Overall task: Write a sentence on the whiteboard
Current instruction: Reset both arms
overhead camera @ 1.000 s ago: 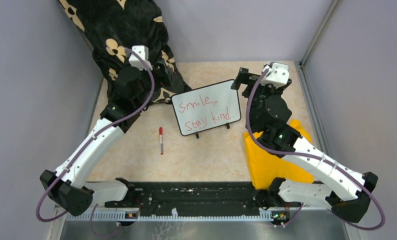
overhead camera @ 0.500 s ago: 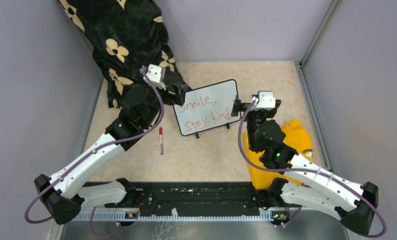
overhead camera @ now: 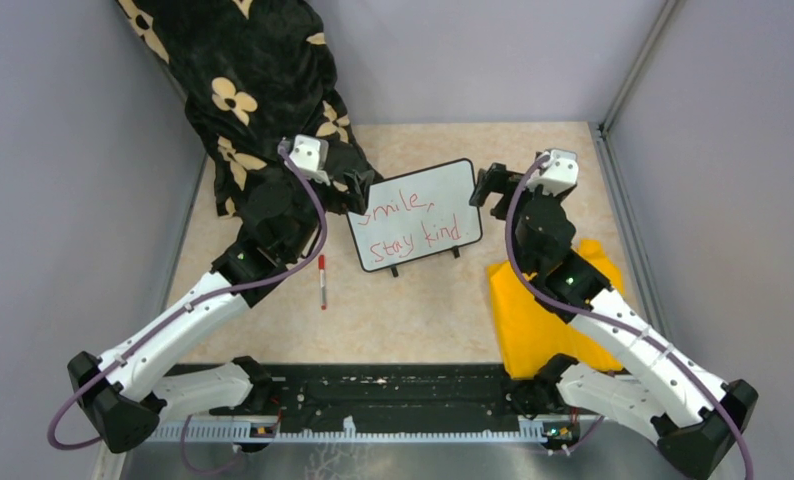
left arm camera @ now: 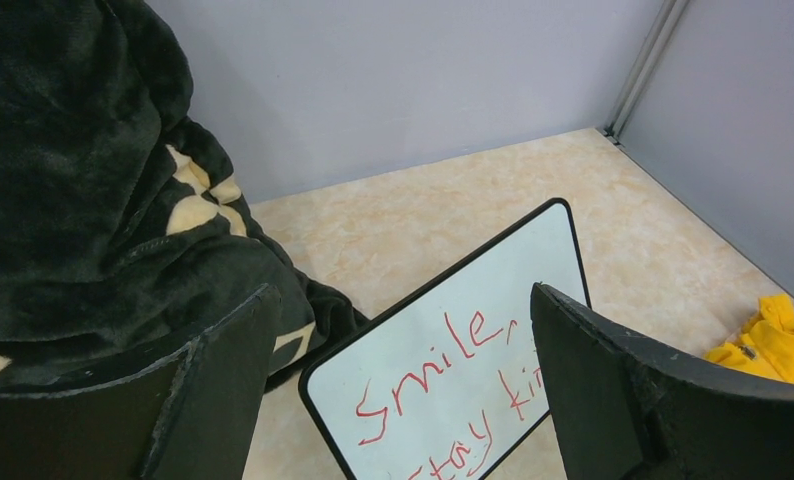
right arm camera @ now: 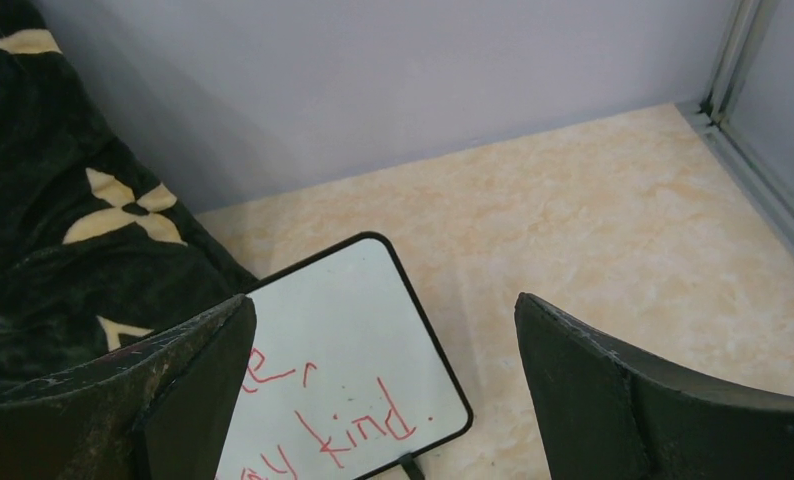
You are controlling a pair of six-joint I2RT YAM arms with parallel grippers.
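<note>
Beige marble-look tabletop [overhead camera: 423,310], count on it: one whiteboard [overhead camera: 414,214], one marker [overhead camera: 322,280], one yellow cloth [overhead camera: 548,315], one blanket [overhead camera: 253,90], two arms. Whiteboard sits mid-table toward the far side, rotated slightly, between the two grippers: glossy white rectangle, thin black frame, rounded corners, short black feet on the near edge. One sentence [overhead camera: 408,228] on it in thin red handwriting, two lines: "Smile," over "Stay kind." Marker is a slim stick with a red cap, lying apart from the board on its near-left. Cloth is flat and crumpled at the edges, near-right, partly under the right arm. Blanket is fuzzy black with cream flowers, heaped far-left. Left gripper [overhead camera: 358,190] hangs over the board's left edge, fingers spread, nothing between them. Right gripper [overhead camera: 488,188] is just off the far-right corner, also spread and empty. Versus 0.5 s ago: right gripper has moved higher; left gripper, board and marker unchanged.
</note>
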